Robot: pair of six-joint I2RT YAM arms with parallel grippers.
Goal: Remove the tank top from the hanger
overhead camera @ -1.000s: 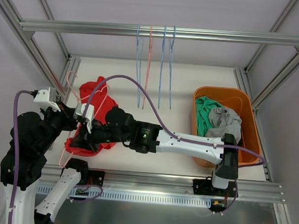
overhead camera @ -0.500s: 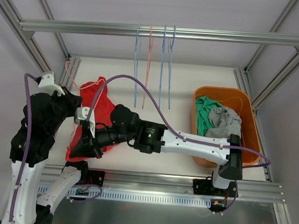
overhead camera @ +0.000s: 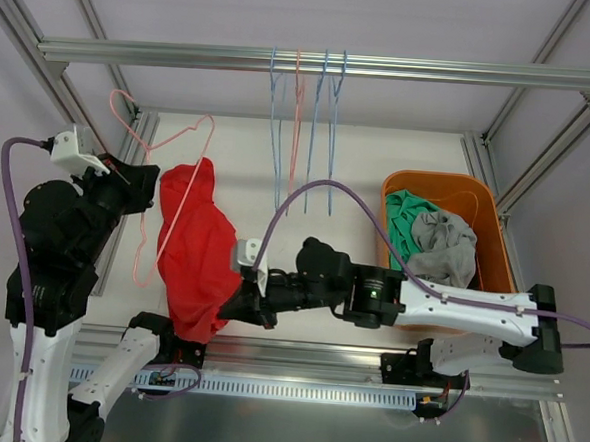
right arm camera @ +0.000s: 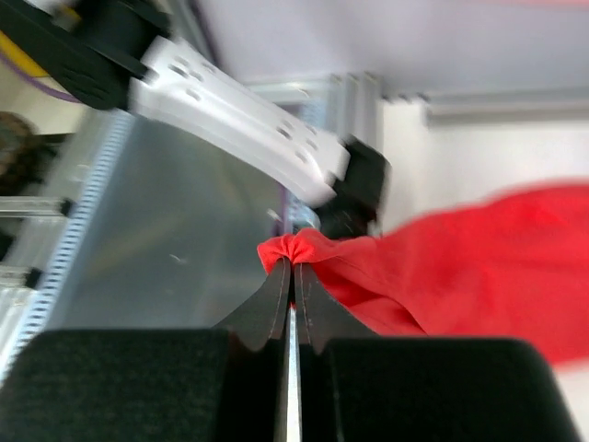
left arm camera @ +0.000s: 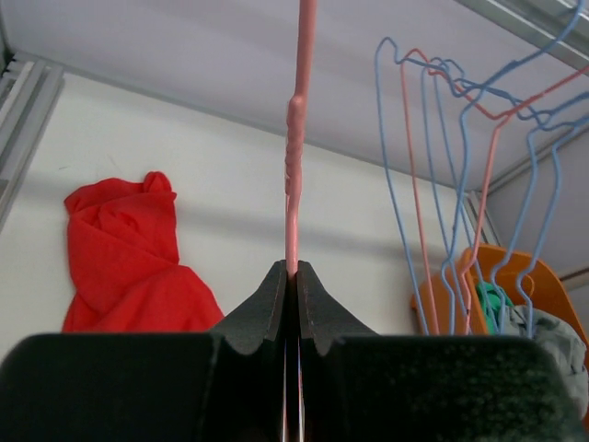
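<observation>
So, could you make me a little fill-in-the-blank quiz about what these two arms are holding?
1. The left gripper is shut on a ___ hanger.
2. The right gripper pinches a fold of the ___ tank top.
3. The basket of clothes on the right is ___.

Missing words: pink; red; orange.

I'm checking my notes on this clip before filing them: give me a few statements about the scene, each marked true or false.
The left gripper is shut on the pink hanger: true.
The right gripper is open and empty: false, it is shut on the red tank top.
The orange bin holds clothes: true.
One hanger hangs on the rail: false, several hangers do.
</observation>
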